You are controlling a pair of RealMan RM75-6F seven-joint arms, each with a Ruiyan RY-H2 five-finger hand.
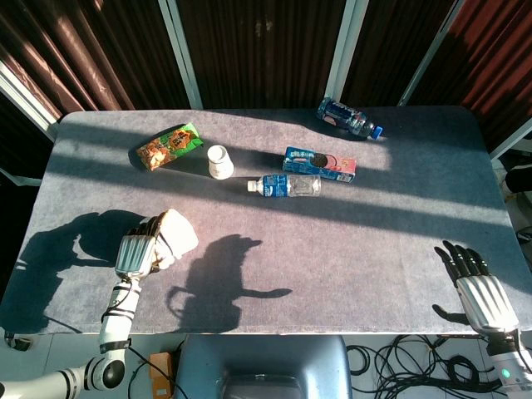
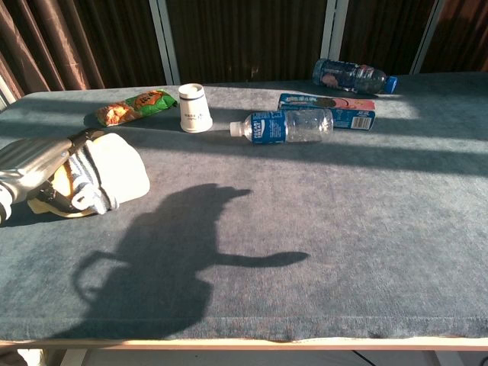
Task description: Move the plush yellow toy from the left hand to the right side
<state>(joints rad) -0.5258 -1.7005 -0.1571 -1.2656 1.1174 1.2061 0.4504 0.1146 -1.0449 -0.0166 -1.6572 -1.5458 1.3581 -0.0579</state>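
Looked like a robot test lab: grey felt-covered worktop [image 1: 399,241] boxed in by dark curtains [image 1: 258,46] on metal frames, with loose cables [image 1: 416,366] piled on the floor past its near edge.

A matt, felt-like grey cloth [image 1: 349,249] is covering the table; the soft plush toy [image 1: 176,235] is lying against the left hand's [image 1: 137,252] glossy metal-look shell, and clear plastic bottles [image 1: 285,185] are gleaming at upper centre.
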